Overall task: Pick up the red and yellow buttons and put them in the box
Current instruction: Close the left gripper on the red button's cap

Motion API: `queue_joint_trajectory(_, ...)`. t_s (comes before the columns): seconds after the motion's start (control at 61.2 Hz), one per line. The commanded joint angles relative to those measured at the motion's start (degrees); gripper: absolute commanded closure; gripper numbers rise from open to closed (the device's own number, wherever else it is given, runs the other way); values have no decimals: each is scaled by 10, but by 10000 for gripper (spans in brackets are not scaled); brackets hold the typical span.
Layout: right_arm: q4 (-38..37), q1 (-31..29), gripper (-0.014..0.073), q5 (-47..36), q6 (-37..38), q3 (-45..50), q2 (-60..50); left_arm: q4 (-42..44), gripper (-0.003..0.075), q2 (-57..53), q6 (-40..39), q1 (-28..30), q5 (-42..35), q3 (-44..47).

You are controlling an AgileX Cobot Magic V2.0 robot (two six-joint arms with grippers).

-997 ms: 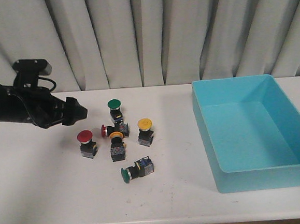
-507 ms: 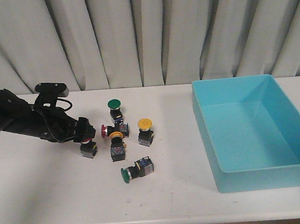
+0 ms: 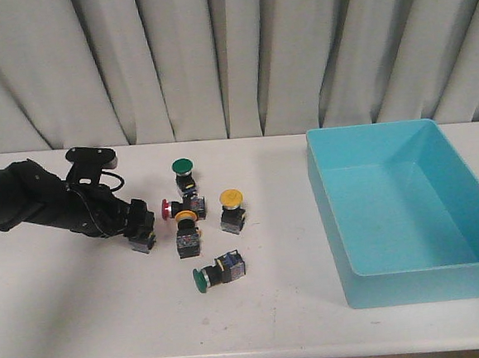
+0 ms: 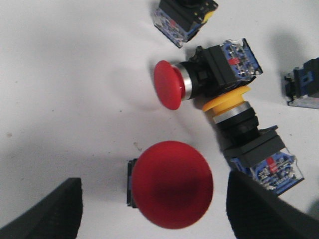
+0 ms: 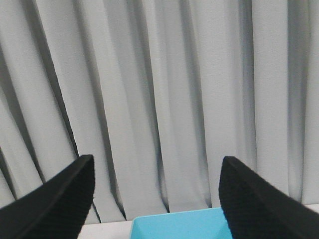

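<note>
Our left gripper (image 4: 154,209) has dropped over the upright red button (image 4: 172,191), fingers still spread either side; right gripper (image 5: 154,199) also apart; box (image 3: 408,207) empty.

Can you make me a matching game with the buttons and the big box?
Things:
1. upright green button
2. tipped green button
3. red button
4. box

Places:
A. between the open left gripper's fingers
B. right side of the table
C. nearest the curtain
D. nearest the table's front edge

Pairs: 1-C, 2-D, 3-A, 4-B
</note>
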Motion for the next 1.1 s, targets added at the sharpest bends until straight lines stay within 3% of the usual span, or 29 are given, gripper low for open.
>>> queue_joint_trajectory(0.0,-1,-3,76,-39,-2,-20,6,-21,168,-27,2,-2,-27,-16)
queue_joint_trajectory(0.262,-1,-3,76,-39,-2,-20,6,-54,276,-27,2,-3,-32,-16)
queue_joint_trajectory(0.736,-1,-3,76,-39,-2,-20,6,-54,729,-27,1,-7,-14,-16)
queue_joint_trajectory(1.079,-10,-3,76,-48,-6,-20,21,-103,728,-58,-2,-6,58,-16)
